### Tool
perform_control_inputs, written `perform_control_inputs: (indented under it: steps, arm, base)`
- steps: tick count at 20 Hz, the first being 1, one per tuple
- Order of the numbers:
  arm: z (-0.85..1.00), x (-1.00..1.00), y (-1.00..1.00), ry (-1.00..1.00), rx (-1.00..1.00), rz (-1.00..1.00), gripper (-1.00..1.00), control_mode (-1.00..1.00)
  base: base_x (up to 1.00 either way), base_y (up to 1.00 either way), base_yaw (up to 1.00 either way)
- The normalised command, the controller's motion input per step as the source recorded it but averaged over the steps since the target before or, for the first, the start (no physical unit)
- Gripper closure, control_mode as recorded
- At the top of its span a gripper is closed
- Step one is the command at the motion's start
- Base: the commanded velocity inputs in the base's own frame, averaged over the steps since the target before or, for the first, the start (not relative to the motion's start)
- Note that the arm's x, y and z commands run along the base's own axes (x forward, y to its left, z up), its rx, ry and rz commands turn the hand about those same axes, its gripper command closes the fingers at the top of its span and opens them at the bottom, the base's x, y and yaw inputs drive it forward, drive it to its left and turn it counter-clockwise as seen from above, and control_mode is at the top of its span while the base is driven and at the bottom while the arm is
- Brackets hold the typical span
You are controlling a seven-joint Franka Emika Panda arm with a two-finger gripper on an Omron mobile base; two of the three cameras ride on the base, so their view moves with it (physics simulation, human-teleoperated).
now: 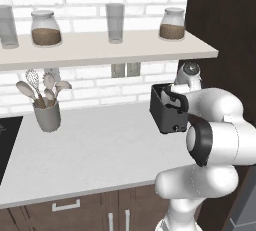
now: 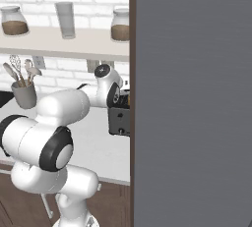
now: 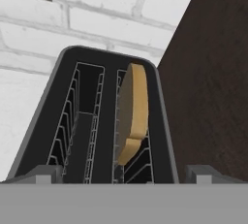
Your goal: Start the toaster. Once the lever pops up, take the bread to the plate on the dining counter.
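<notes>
Tan bread (image 3: 131,114) stands edgewise in the toaster (image 3: 97,121) directly below the wide, empty end effector (image 3: 123,174).

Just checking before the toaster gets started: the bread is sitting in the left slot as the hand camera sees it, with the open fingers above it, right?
Not quite. In the hand view the bread stands in the right slot of the toaster; the left slot holds nothing. The rest holds: the open fingers are above the toaster.
</notes>
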Motion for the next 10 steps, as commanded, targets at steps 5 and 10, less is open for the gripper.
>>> perform_control_inputs:
  steps: [5,10]
  arm:
    - [0.0,0.17,0.0,0.0,0.0,0.0,-1.0,-1.0]
    - [-0.03,0.09,0.0,0.0,0.0,0.0,-1.0,-1.0]
  base:
    - [0.0,0.0,0.0]
    - [0.0,0.0,0.0]
